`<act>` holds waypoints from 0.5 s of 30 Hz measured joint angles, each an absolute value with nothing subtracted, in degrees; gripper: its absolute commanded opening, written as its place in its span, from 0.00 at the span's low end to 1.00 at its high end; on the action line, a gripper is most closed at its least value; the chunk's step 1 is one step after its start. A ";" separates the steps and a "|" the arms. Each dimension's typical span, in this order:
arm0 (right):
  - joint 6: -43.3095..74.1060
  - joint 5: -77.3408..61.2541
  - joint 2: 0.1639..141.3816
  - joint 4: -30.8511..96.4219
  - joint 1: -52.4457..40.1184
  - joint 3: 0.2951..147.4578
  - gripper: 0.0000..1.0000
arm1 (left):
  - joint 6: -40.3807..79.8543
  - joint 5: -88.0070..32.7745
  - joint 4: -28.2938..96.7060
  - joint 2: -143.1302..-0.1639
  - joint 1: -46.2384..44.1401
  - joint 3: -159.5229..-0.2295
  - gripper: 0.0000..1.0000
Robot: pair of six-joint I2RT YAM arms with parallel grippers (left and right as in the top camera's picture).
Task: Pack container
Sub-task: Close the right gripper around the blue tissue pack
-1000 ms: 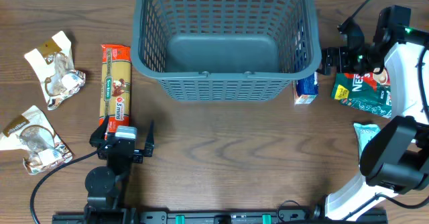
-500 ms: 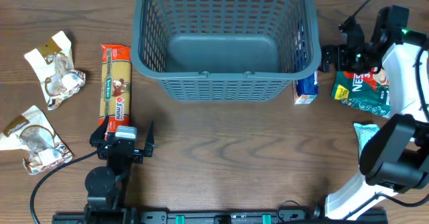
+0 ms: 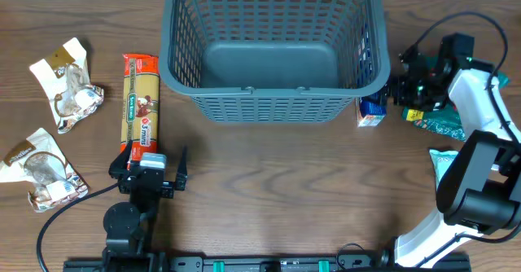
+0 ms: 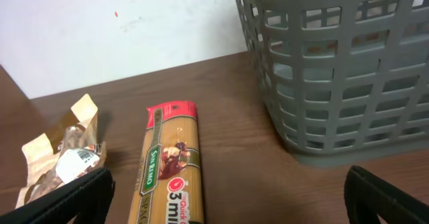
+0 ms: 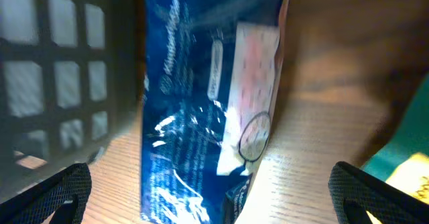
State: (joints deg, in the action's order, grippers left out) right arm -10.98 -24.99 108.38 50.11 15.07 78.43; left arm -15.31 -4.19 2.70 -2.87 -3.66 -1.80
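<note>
The container (image 3: 273,105), a large dark grey lattice basket, stands empty at the back middle; its wall shows in the left wrist view (image 4: 335,70) and the right wrist view (image 5: 60,70). A blue packet (image 3: 372,109) stands against its right wall. My right gripper (image 3: 396,83) is open just right of that packet, which fills the right wrist view (image 5: 201,110) between the fingers (image 5: 208,194). My left gripper (image 3: 155,177) is open and empty at the near end of a spaghetti packet (image 3: 140,109), which also shows in the left wrist view (image 4: 171,163).
Two crumpled snack packets (image 3: 69,81) (image 3: 41,170) lie at the left. A green Nescafe packet (image 3: 444,119) and a pale teal packet (image 3: 444,164) lie at the right, partly under my right arm.
My right gripper has moved left and nearer, from over the green packet towards the blue packet by the basket. The left arm has not moved.
</note>
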 measured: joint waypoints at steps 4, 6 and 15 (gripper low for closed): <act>-10.92 -25.02 108.38 49.36 15.07 76.05 0.99 | -15.33 -4.19 2.70 -2.87 -3.66 -1.80 0.99; -10.92 -25.06 108.38 49.04 15.07 75.44 0.99 | -15.31 -4.19 2.70 -2.87 -3.66 -1.80 0.99; -10.85 -25.08 108.38 46.35 15.07 73.54 0.99 | -15.31 -4.19 2.70 -2.87 -3.66 -1.80 0.99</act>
State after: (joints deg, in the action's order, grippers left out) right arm -10.85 -25.08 108.38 46.35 15.07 73.54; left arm -15.31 -4.19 2.70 -2.87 -3.66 -1.80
